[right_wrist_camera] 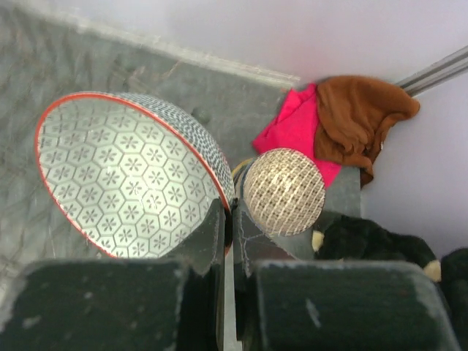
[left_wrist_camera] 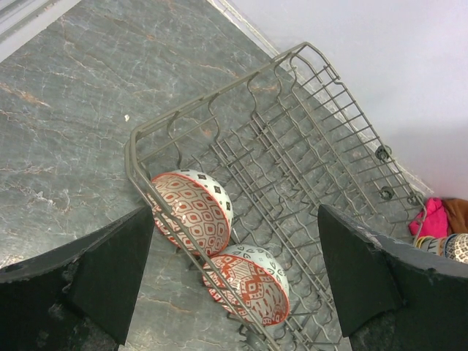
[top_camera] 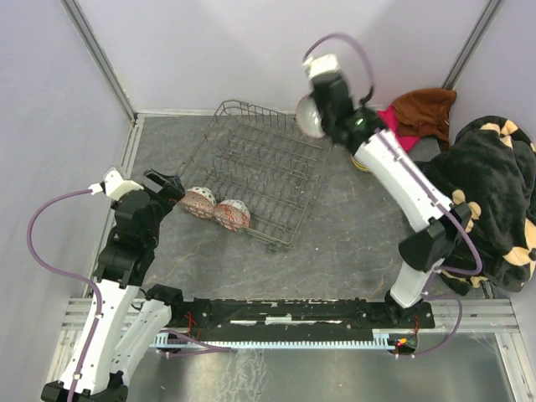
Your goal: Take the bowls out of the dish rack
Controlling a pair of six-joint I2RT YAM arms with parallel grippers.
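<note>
The grey wire dish rack [top_camera: 268, 167] lies in the middle of the table. Two red-and-white patterned bowls [top_camera: 198, 202] [top_camera: 232, 215] lean on edge at its near left end. In the left wrist view they are the upper bowl [left_wrist_camera: 191, 212] and the lower bowl [left_wrist_camera: 252, 289], behind the rack's rim [left_wrist_camera: 307, 139]. My left gripper [top_camera: 167, 186] [left_wrist_camera: 234, 281] hangs open just left of them, holding nothing. My right gripper [top_camera: 325, 117] [right_wrist_camera: 230, 219] is shut on the rim of a grey hexagon-patterned bowl [right_wrist_camera: 124, 175] [top_camera: 308, 117], raised above the rack's far right corner.
A cream lattice bowl [right_wrist_camera: 284, 191] sits upside down right of the rack, near a pink cloth [right_wrist_camera: 292, 128] and a brown cloth [top_camera: 423, 113]. A black plush blanket with cream patches [top_camera: 490, 188] fills the right side. Walls stand close behind and to the left.
</note>
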